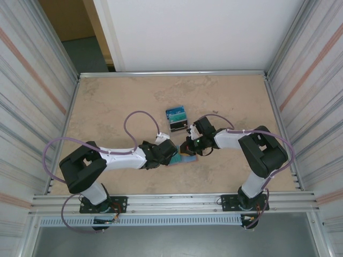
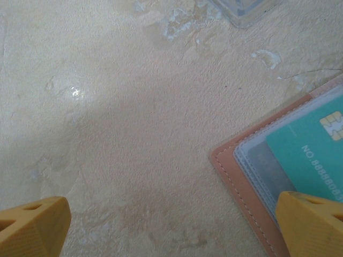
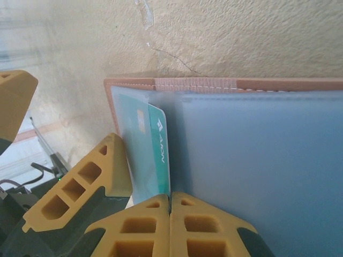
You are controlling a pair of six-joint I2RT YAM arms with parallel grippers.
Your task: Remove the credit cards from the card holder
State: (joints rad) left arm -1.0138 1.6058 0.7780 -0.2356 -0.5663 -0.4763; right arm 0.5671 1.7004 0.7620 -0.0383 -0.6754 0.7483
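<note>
The card holder lies open on the table, tan leather with pale blue-grey inner panels. A teal credit card stands partway out of one of its pockets. My right gripper is shut on that card's near edge. In the top view the right gripper sits over the card holder. My left gripper is open, and one of its fingers rests on the card holder beside the teal credit card. The other finger is over bare table. In the top view the left gripper is at the holder's left side.
A small clear-plastic stand holding blue cards is just beyond the grippers, and its corner shows in the left wrist view. Metal rails and corrugated walls enclose the beige table.
</note>
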